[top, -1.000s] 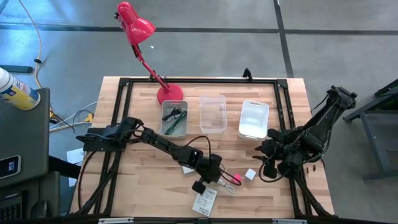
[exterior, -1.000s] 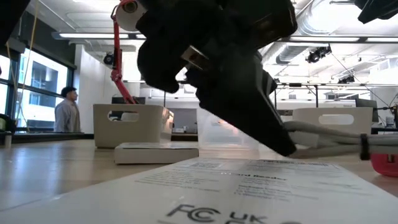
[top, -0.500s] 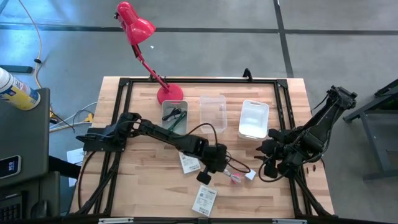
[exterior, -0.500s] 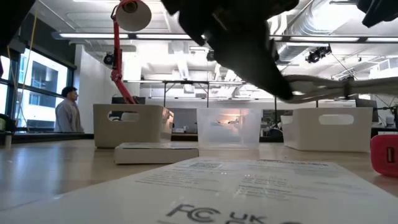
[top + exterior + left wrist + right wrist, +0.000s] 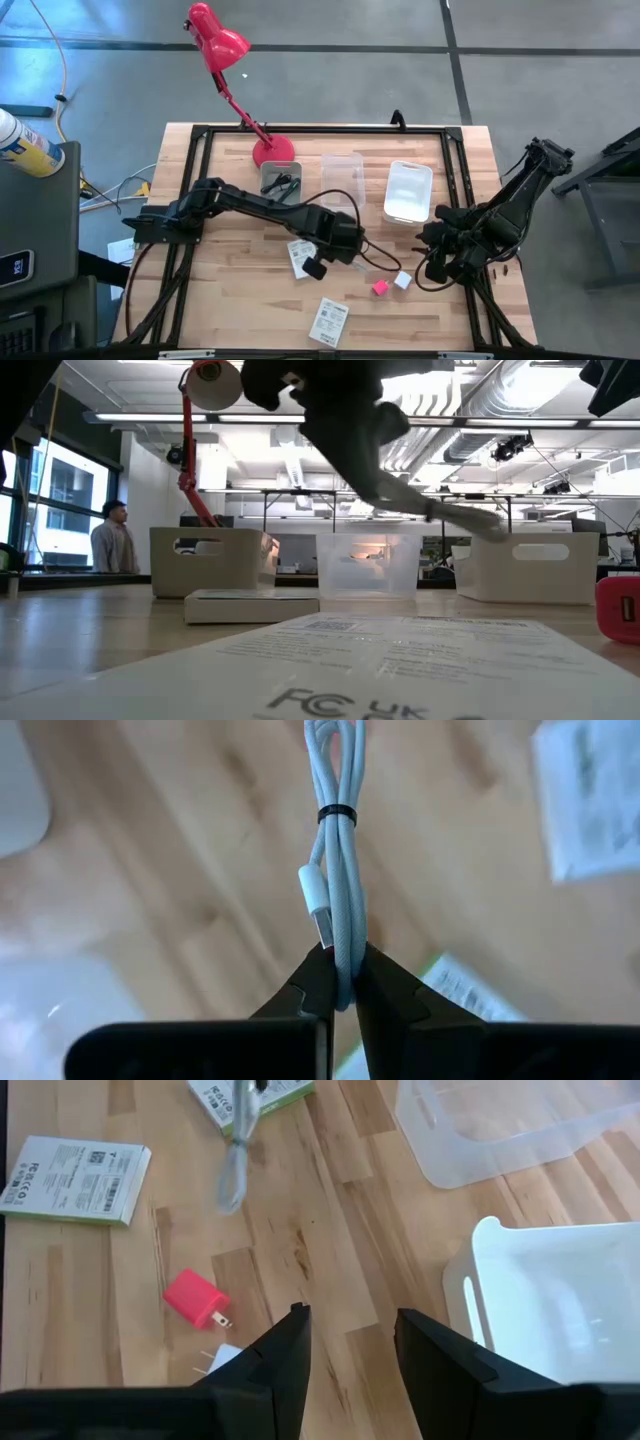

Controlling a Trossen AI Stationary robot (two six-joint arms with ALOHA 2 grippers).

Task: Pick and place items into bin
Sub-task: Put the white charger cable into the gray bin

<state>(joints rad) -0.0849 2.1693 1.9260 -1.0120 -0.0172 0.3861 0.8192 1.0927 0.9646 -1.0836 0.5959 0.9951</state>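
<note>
Cable pinched in left pincer, dangling above table middle. Carry it high over a bin's rim, centre it, then release. Right pincer idles half-open, empty, near right edge.

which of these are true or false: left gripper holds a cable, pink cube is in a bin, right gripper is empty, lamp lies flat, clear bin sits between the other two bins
1. The left gripper holds a pale cable. True.
2. The pink cube is in a bin. False: it lies on the table.
3. The right gripper holds nothing. True.
4. The red lamp lies flat. False: it stands on its base.
5. The clear bin sits between the grey bin and the white bin. True.
</note>
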